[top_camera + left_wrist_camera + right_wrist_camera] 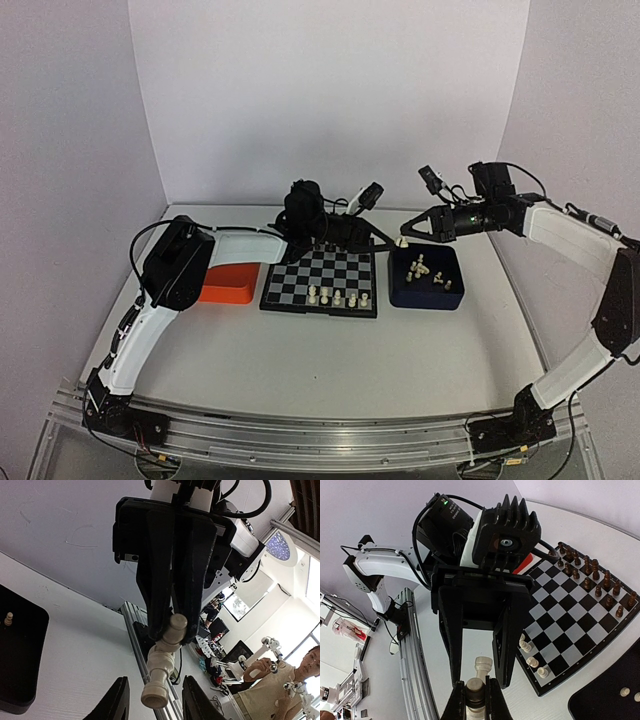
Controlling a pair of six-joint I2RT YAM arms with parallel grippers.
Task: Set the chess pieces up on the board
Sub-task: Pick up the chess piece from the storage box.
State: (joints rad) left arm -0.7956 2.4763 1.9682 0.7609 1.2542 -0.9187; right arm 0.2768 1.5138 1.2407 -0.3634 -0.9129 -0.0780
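My right gripper is shut on the head of a cream-white chess piece and holds it in the air between the board and the dark blue tray. My left gripper is open, its two fingers straddling the piece's base without touching it. The left wrist view shows the piece hanging from the right gripper's closed fingers. Several cream pieces stand on the board's near row. More cream pieces lie in the blue tray.
An orange tray sits left of the board. Small black pieces fill the board's far rows. The blue tray's corner with one cream piece shows in the left wrist view. White walls close the back and sides.
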